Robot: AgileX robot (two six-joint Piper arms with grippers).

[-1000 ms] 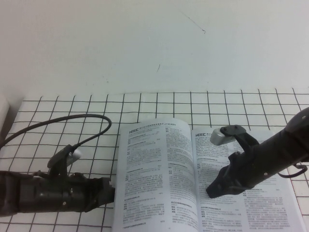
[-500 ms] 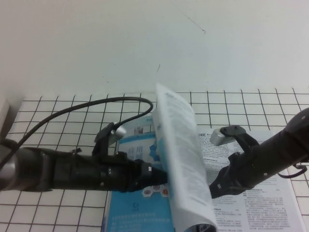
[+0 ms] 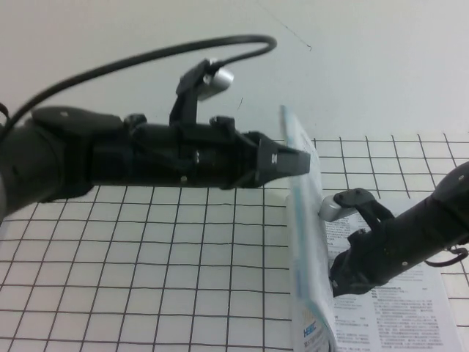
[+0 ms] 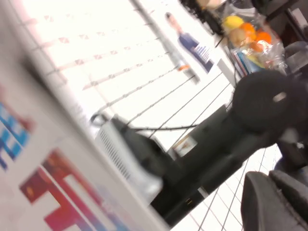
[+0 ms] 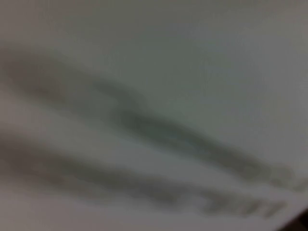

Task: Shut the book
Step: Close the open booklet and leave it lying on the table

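Note:
The book's left half [image 3: 304, 242] stands almost upright, with its blue-printed cover facing left. Against the top of that half rests my left gripper [image 3: 299, 163], raised high and shut to a point. The right-hand text page [image 3: 399, 308] lies flat on the mat. My right gripper [image 3: 343, 282] presses down on it close to the spine. In the left wrist view the cover's red and blue print [image 4: 43, 183] fills the near side, with the right arm [image 4: 216, 154] beyond it. The right wrist view holds only a blurred page [image 5: 154, 96].
A white mat with a black grid [image 3: 146, 264] covers the table, and a plain white wall rises behind it. The left arm's cable [image 3: 146, 62] arcs above the arm. A bag of fruit [image 4: 245, 33] sits off the table.
My left arm has swung up and to the right, lifting the book's left half from flat to nearly upright. The right gripper has stayed on the right page.

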